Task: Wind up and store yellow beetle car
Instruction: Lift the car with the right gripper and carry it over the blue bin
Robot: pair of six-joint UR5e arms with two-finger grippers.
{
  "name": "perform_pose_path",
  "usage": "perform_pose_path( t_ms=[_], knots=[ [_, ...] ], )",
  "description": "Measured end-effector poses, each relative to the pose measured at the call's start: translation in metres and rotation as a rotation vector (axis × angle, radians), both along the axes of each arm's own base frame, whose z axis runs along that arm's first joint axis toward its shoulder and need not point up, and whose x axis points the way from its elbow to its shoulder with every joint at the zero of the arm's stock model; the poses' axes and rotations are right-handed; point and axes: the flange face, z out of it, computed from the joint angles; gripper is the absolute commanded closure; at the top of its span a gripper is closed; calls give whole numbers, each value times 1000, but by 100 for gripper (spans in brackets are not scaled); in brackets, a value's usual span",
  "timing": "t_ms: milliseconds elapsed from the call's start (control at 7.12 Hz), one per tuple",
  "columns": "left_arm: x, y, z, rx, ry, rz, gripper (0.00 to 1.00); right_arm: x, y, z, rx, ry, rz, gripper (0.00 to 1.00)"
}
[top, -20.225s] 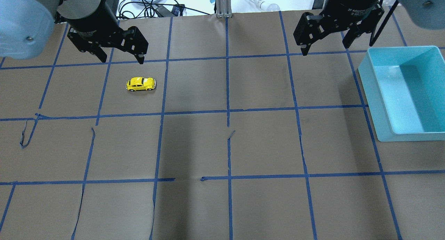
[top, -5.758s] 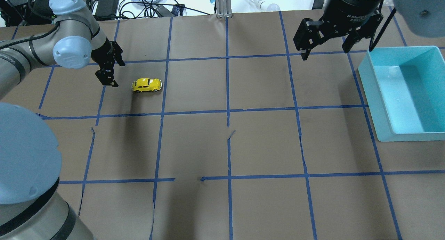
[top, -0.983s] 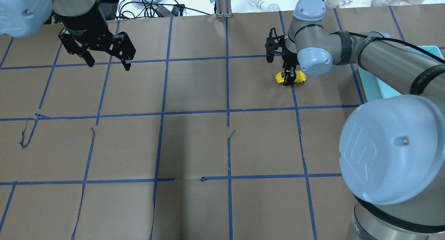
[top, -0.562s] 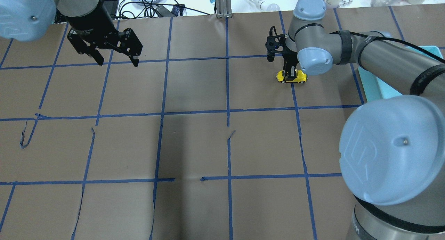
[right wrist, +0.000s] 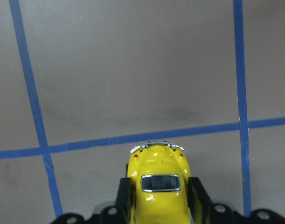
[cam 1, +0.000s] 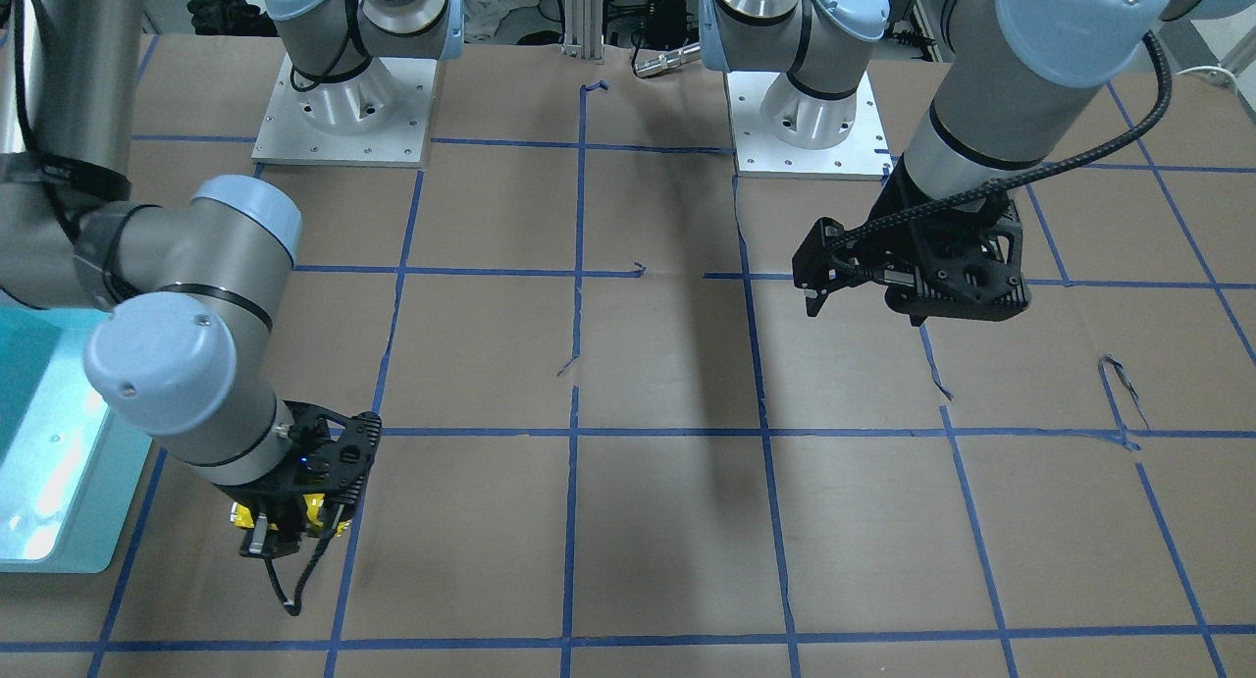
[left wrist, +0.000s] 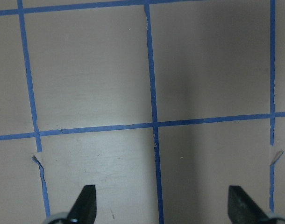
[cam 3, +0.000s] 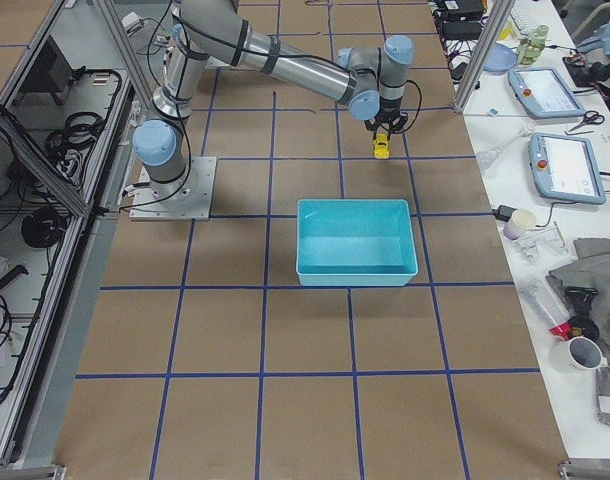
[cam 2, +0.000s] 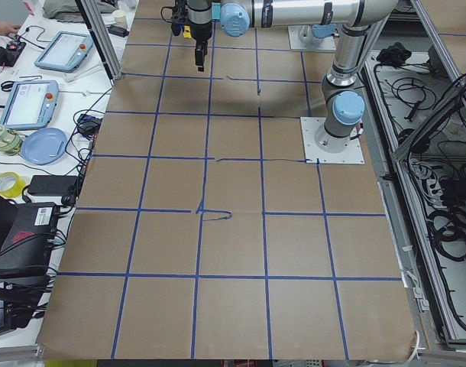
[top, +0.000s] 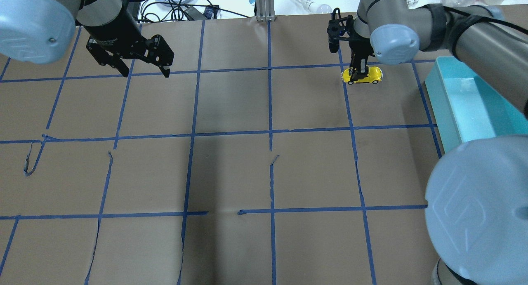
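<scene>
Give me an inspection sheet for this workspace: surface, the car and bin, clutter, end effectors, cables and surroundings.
Surface: brown paper with a blue tape grid; torn tape in places.
Job's things: yellow beetle car held by the right end effector; teal bin empty.
Clutter: nothing seen.
End effectors: right shut on the car's sides; left end effector open, empty, above the paper.
Cables: black cable loops below the right wrist.
Surroundings: tablets, blue plate and wires on a side bench.
</scene>
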Motion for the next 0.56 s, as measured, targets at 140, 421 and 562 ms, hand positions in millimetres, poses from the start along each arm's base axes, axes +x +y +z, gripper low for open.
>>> perform_pose_path(
  t_ms=[140,421,562],
  knots=[
    [1,1,0,-2,-1,2,0,-40,8,29,5,4,-17,100],
    [8,1,3,-7,0,15,0,-132,31,70,31,-6,-53,100],
    [8,3,2,-6,-5,11,0,-182,40,76,39,-15,-66,100]
  ],
)
